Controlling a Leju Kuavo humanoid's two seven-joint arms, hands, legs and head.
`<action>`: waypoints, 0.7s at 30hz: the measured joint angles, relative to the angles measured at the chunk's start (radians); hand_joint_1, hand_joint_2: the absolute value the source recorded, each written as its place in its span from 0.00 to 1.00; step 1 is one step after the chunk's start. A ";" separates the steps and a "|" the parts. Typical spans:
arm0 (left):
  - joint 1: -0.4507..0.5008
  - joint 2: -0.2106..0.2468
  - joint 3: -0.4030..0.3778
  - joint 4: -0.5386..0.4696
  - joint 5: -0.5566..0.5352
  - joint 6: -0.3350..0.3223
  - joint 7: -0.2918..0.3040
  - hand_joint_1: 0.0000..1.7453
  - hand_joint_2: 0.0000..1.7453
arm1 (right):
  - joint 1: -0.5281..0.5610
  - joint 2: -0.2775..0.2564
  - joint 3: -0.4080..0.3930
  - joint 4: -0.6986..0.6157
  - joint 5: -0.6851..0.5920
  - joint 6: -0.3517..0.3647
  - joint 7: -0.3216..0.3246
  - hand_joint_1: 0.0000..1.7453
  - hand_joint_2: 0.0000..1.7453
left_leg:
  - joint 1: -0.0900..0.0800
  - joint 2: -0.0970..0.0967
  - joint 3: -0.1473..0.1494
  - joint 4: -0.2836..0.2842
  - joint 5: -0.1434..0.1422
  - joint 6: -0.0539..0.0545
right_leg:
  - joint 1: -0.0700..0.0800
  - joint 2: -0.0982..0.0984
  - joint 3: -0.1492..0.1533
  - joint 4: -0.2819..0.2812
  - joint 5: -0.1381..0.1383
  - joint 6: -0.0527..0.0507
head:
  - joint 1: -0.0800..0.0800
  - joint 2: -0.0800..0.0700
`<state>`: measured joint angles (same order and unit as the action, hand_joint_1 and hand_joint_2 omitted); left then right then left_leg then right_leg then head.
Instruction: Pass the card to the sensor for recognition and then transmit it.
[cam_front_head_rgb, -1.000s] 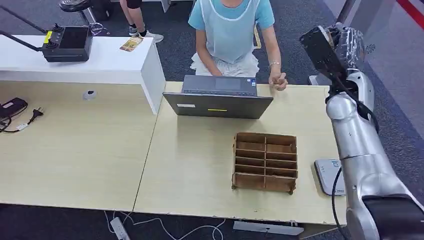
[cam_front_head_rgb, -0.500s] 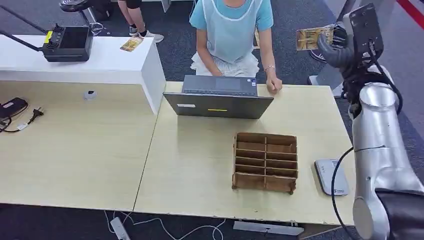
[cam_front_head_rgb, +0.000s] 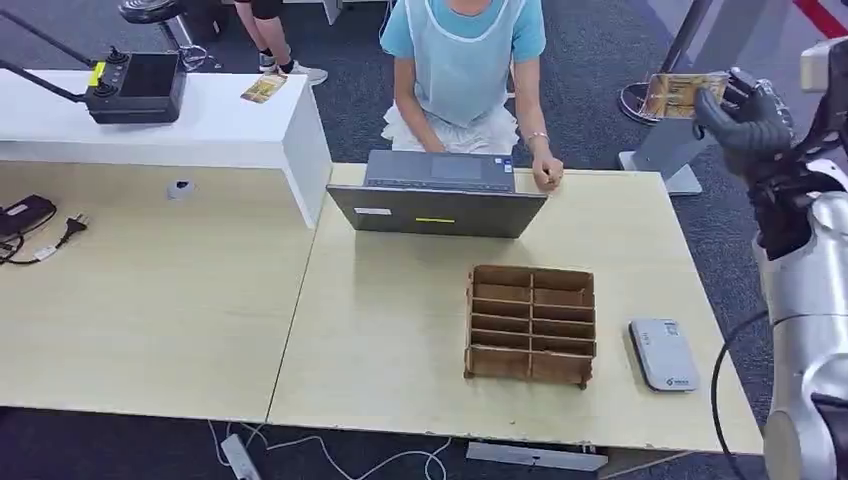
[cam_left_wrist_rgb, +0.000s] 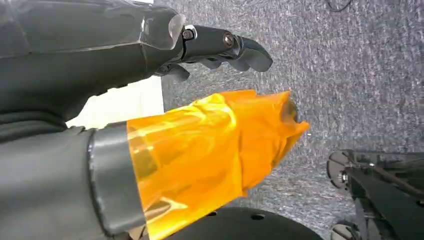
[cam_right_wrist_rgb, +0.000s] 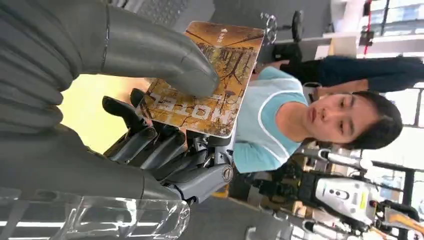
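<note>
My right hand (cam_front_head_rgb: 748, 115) is raised high at the far right, beyond the table's right edge, pinching a brown-and-gold hotel card (cam_front_head_rgb: 682, 93) between thumb and fingers. In the right wrist view the thumb presses on the card (cam_right_wrist_rgb: 212, 75) with the darker fingers (cam_right_wrist_rgb: 165, 150) behind it. The grey card sensor (cam_front_head_rgb: 662, 353) lies flat on the table near its front right corner, well below the hand. My left hand (cam_left_wrist_rgb: 210, 47) hangs over grey carpet, fingers loosely curled, holding nothing; orange film wraps its thumb.
A wooden divided organiser (cam_front_head_rgb: 530, 322) stands left of the sensor. A person in a light blue top (cam_front_head_rgb: 460, 50) sits behind an open laptop (cam_front_head_rgb: 437, 195). A white counter (cam_front_head_rgb: 200, 120) at the back left carries a black device (cam_front_head_rgb: 135, 88) and another card (cam_front_head_rgb: 262, 88).
My right arm has swung outward to the right and turned, bringing the card into view and then further right and slightly lower. The sensor is now uncovered. The person's hand on the table shifted slightly.
</note>
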<state>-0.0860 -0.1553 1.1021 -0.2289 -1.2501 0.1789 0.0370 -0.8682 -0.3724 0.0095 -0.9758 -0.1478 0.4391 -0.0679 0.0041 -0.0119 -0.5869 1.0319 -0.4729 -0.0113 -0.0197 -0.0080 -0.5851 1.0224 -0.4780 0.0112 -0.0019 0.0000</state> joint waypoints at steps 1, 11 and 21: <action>0.001 0.000 0.002 0.000 0.000 0.000 0.000 0.00 0.00 | 0.016 -0.008 0.000 -0.004 -0.029 0.010 -0.002 1.00 1.00 | 0.000 0.000 0.000 0.000 0.000 0.000 | 0.000 0.000 0.000 0.000 0.000 0.000 | 0.000 0.000; 0.002 0.000 0.012 0.000 0.003 0.003 -0.003 0.00 0.00 | 0.151 -0.122 0.000 -0.059 -0.184 0.072 0.010 1.00 1.00 | 0.000 0.000 0.000 0.000 0.000 0.000 | 0.000 0.000 0.000 0.000 0.000 0.000 | 0.000 0.000; 0.002 0.000 0.019 0.000 0.007 0.005 -0.005 0.00 0.00 | 0.230 -0.251 0.002 -0.060 -0.244 0.123 0.008 1.00 1.00 | 0.000 0.000 -0.001 0.000 0.000 0.001 | 0.000 -0.001 0.000 0.000 0.000 0.000 | 0.000 0.000</action>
<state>-0.0837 -0.1549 1.1215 -0.2289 -1.2428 0.1835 0.0320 -0.6382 -0.6234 0.0118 -1.0357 -0.3918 0.5619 -0.0595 0.0040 -0.0122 -0.5875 1.0319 -0.4733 -0.0107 -0.0199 -0.0086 -0.5853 1.0222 -0.4781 0.0113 -0.0023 0.0000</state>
